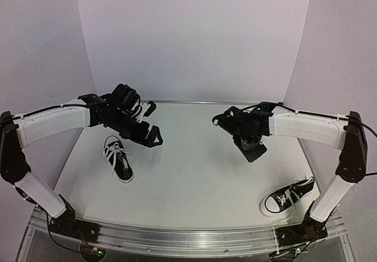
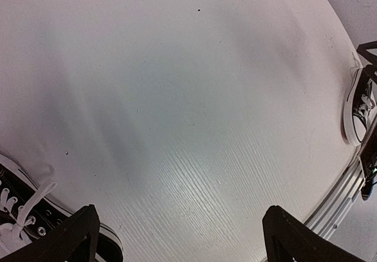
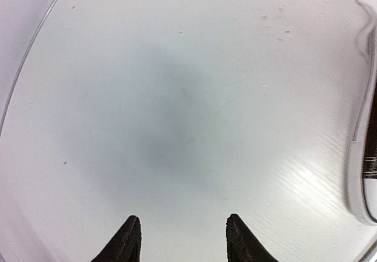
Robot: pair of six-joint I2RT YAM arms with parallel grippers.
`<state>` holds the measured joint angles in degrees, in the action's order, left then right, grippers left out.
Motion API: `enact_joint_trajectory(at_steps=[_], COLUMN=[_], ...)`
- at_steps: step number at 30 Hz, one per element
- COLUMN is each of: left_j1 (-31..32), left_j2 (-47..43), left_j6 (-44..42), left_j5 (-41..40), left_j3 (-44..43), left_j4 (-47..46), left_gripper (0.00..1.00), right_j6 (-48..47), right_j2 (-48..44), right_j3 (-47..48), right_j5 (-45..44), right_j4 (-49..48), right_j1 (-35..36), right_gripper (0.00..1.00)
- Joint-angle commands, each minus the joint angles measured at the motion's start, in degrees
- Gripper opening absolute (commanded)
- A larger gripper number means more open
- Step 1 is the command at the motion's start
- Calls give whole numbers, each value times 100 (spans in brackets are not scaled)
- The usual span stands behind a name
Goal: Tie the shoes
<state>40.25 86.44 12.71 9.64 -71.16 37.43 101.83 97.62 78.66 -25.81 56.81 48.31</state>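
One black sneaker with white laces (image 1: 118, 159) lies on the left of the table, its laces loose. The other sneaker (image 1: 288, 196) lies at the near right by the right arm's base. My left gripper (image 1: 152, 122) hangs above and to the right of the left shoe, open wide and empty. In the left wrist view the left shoe (image 2: 23, 215) is at the bottom left and the other shoe (image 2: 359, 106) at the right edge. My right gripper (image 1: 253, 151) hovers over bare table, open and empty (image 3: 182, 221). A shoe's white sole (image 3: 362, 179) shows at the right edge of the right wrist view.
The white table (image 1: 194, 173) is ringed by pale walls at the back and sides. A metal rail (image 1: 188, 238) runs along the near edge, with both arm bases on it.
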Motion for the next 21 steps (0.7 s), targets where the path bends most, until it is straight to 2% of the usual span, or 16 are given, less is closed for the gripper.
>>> enact_joint_trajectory(at_steps=[1,6,11,16,19,21], left_j1=[27,27,27,27,27,27], left_j2=[-277,-221,-14,207,318,406], left_j6=[108,170,126,23,-23,-92], left_j5=[176,453,681,922,1043,1094], left_j3=[16,-17,-168,-402,-579,-725], left_j4=[-172,-259,-252,-224,-190,-123], left_gripper=[100,100,100,99,100,100], right_j6=[866,1928,2425,2889,3456,3663], right_j2=[-1131,-2511,-3245,-3029,-2706,-2529], right_j3=[-1039,-2632,-3362,-3302,-3306,-3504], right_j5=[73,204,268,149,420,788], right_j4=[1188,1299,1442,1650,1715,1372], right_j1=[15,14,8,10,6,1], right_gripper=[58,70,73,74,72,72])
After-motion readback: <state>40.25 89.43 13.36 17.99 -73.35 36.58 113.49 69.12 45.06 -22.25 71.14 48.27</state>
